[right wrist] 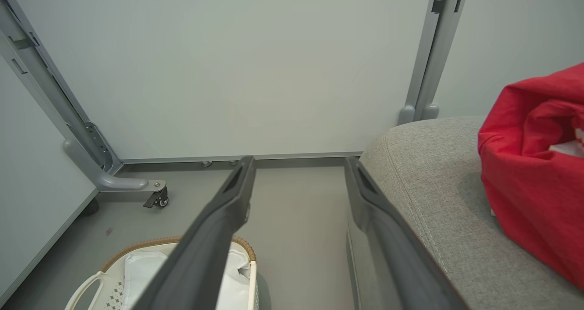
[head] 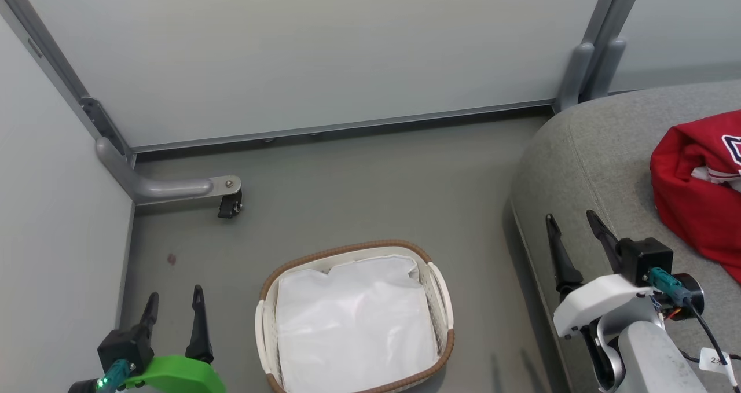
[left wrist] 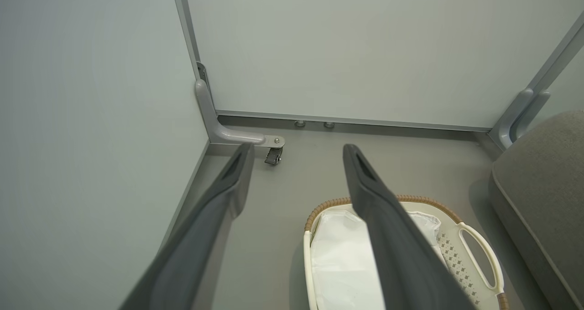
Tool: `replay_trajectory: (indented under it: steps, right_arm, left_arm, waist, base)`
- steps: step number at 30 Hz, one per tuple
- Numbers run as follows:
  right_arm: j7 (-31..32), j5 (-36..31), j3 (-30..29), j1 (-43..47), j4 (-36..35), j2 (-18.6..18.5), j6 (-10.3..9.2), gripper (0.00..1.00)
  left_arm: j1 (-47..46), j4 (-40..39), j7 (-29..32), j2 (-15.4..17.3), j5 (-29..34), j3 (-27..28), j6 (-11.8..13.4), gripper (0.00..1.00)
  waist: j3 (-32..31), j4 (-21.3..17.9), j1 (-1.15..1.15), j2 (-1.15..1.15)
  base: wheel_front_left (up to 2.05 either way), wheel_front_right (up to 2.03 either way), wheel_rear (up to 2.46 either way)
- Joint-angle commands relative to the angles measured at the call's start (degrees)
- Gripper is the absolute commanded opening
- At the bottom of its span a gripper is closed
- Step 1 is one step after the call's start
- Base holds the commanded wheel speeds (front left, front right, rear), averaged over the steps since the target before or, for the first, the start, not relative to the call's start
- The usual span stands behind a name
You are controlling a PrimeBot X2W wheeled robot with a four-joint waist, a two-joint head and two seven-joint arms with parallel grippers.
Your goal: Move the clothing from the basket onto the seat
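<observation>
The red clothing (head: 697, 190) with white trim lies bunched on the grey seat (head: 584, 150) at the right, and shows as a red heap (right wrist: 534, 177) in the right wrist view. On the floor stands the cream basket (head: 443, 300) with its brown rim, holding just its white liner (head: 353, 323). My left gripper (head: 173, 300) hangs open at the lower left, left of the basket (left wrist: 474, 250). Over the seat's front edge (right wrist: 424, 182) my right gripper (head: 570, 222) is open, left of the clothing, with nothing between its fingers.
Pale partition panels close off the back and left. A grey bracket foot with a small black caster (head: 230, 203) juts onto the grey floor (head: 370, 190) at the back left. A grey post (head: 584, 63) stands behind the seat.
</observation>
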Motion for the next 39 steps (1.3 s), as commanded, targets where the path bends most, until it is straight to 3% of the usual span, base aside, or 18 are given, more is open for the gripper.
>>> replay_trajectory:
  steps: [1,5,39]
  right_arm:
    - [0.00,0.01,-0.06,0.08,0.17,0.03,0.00,0.00]
    - [0.20,0.08,-0.07,1.50,2.10,0.47,0.00,0.00]
    - [8.81,33.87,-2.53,4.09,-3.72,0.18,-0.02,0.00]
  left_arm:
    - [0.06,0.17,0.01,-0.06,0.02,0.01,0.00,0.00]
    - [0.54,2.08,0.06,-0.63,-0.02,-0.20,0.00,0.00]
    - [-0.95,-3.72,8.74,-0.54,-32.49,1.71,-0.20,0.00]
  waist:
    - [-0.10,-0.04,0.00,0.00]
    - [-0.13,-0.04,0.00,0.00]
    - [-0.80,-0.42,0.00,0.00]
  base:
    - [0.00,0.00,0.00]
    - [0.00,0.00,0.00]
    - [0.00,0.00,0.00]
